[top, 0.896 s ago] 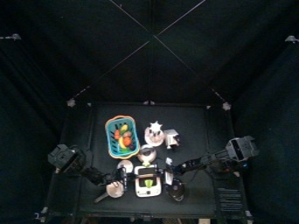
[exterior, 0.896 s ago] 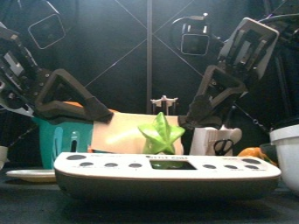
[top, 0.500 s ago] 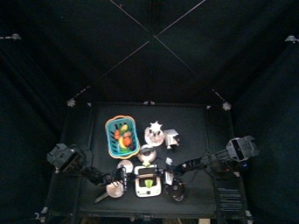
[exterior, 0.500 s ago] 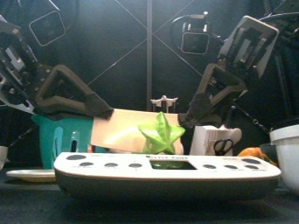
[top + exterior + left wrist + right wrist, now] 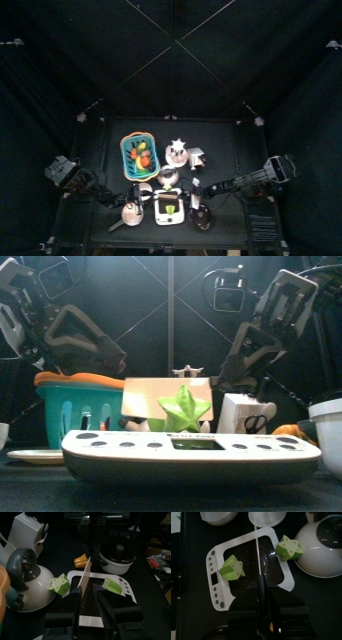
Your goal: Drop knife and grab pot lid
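The knife (image 5: pixel 261 567) shows edge-on as a thin pale line with a black handle at its base. My right gripper (image 5: pixel 264 609) is shut on it, above the white tray (image 5: pixel 221 572). A dark round shape in the tray's middle looks like a bare cooktop plate, though it barely stands out from the dark surface. Two green stars (image 5: pixel 232 567) sit on the tray's rim. My left gripper (image 5: pixel 90 599) hangs open beside the tray with nothing gripped. In the top view both grippers flank the tray (image 5: pixel 167 210).
A teal basket (image 5: pixel 70 404) holding orange things stands at the left. A pale box (image 5: pixel 167 396) and a green star (image 5: pixel 185 408) sit behind the tray. Also nearby are a white kettle (image 5: pixel 30 587), a lidded white pot (image 5: pixel 119 560) and a white bowl (image 5: pixel 329 431).
The left arm has risen, uncovering the basket's top in the front view. The right arm has hardly moved.
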Robot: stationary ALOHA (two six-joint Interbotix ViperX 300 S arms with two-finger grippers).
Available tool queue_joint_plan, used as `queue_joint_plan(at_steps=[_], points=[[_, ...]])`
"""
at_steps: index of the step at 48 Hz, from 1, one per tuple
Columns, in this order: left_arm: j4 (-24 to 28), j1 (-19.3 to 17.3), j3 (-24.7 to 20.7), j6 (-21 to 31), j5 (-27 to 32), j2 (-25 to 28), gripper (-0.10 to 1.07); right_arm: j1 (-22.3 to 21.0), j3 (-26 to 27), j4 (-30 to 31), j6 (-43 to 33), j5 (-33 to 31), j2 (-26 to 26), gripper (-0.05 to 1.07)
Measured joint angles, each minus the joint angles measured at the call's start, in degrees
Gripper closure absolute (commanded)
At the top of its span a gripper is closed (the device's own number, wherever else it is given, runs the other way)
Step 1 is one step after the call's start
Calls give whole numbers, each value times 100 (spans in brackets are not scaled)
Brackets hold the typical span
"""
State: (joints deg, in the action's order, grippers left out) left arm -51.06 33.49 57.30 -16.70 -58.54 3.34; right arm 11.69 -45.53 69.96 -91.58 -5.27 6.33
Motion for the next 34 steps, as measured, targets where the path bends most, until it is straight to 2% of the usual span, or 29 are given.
queue_joint_plan(at_steps=[4, 11, 18, 24, 34], points=[[18, -53, 44, -105, 0, -114, 17, 9, -70, 0, 0, -79, 88, 61], [53, -123, 149, -475, 0, -396, 17, 9, -229, -70, 9, -229, 334, 61], [62, -220, 290, -888, 0, -817, 17, 0, -536, -237, 9, -554, 940, 61], [0, -352, 483, -1081, 18, -1143, 17, 9, -932, -677, 0, -888, 1564, 61], [-105, -501, 738, -1107, 123, -1591, 17, 35, -1538, -1573, 0, -1354, 2382, 61]])
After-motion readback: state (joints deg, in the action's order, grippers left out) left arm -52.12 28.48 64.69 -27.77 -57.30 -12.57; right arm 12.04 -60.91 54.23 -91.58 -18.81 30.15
